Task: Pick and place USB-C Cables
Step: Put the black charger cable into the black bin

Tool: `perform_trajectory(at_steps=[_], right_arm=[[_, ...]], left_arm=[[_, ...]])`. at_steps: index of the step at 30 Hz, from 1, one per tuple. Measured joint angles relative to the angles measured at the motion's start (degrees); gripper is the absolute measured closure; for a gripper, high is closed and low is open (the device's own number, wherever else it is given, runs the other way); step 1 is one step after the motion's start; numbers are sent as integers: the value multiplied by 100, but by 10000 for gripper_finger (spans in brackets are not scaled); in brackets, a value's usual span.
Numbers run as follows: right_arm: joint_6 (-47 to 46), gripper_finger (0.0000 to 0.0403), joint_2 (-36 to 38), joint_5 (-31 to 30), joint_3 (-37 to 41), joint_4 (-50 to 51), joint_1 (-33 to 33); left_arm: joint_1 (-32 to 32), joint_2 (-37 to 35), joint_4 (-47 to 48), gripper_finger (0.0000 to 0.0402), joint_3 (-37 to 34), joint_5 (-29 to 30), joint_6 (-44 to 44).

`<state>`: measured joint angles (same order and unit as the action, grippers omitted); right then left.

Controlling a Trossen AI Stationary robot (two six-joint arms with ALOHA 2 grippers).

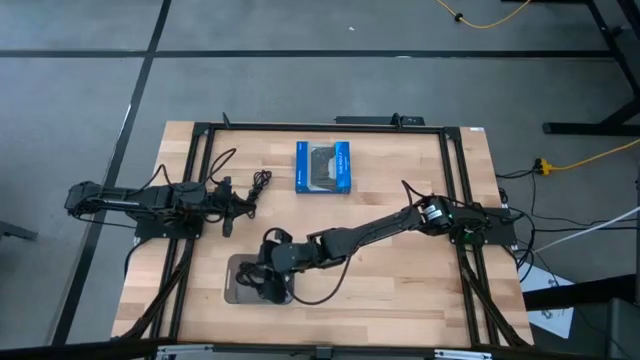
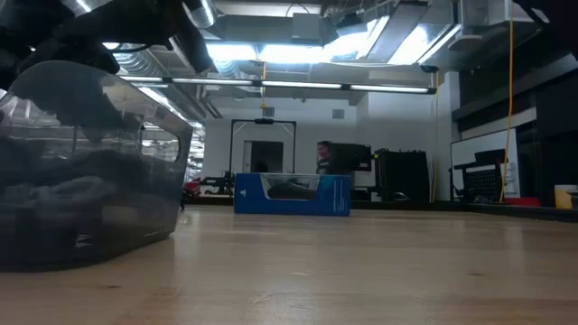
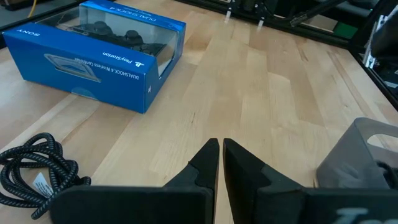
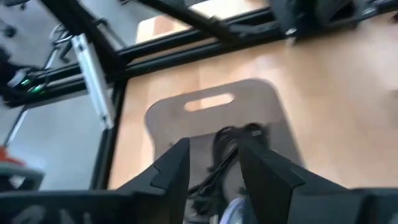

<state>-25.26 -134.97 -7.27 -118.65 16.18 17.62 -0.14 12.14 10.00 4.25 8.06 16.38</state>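
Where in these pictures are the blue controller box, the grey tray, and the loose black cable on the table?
Blue controller box [image 3: 93,62]: left wrist view, its printed front face.
Grey tray [image 4: 205,118]: right wrist view, bare wall below the handle slot.
Black cable [image 3: 31,165]: left wrist view, its braided coil.

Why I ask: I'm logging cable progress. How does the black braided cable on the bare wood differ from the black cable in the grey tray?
The black braided cable lies on bare wood beside the left gripper, whose jaws are shut. The black cable in the tray rests inside the translucent grey tray, below the right gripper, whose jaws are open. Both are loosely coiled, and neither is gripped.
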Motion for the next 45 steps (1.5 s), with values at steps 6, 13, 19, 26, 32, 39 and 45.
perform_trajectory(at_steps=[6, 13, 19, 26, 32, 39, 45], right_arm=[[29, 260, 8, 255, 0, 65, -9], [376, 260, 119, -1299, -361, 1254, -269], [-540, 260, 124, -2263, -1206, 4003, -307], [-2659, 260, 192, -3509, -1508, 7444, 162], [-2848, 260, 603, -3746, -569, 7404, 588], [-3812, 270, 2223, -4407, 1785, 7395, 764], [-5276, 279, 4372, -4432, 4370, 7052, 825]], left_arm=[[0, 0, 2, 386, 0, 2, 0], [-1, 1, -14, 386, 0, 82, 2], [-2, 76, 90, 386, 29, 782, 1209], [0, 589, 177, 400, 262, 1506, 1774], [-2, 1182, -426, 401, 504, 1461, 1499], [-2, 1603, -469, 401, 774, 1382, 1499], [2, 1679, -505, 398, 780, 1384, 1545]])
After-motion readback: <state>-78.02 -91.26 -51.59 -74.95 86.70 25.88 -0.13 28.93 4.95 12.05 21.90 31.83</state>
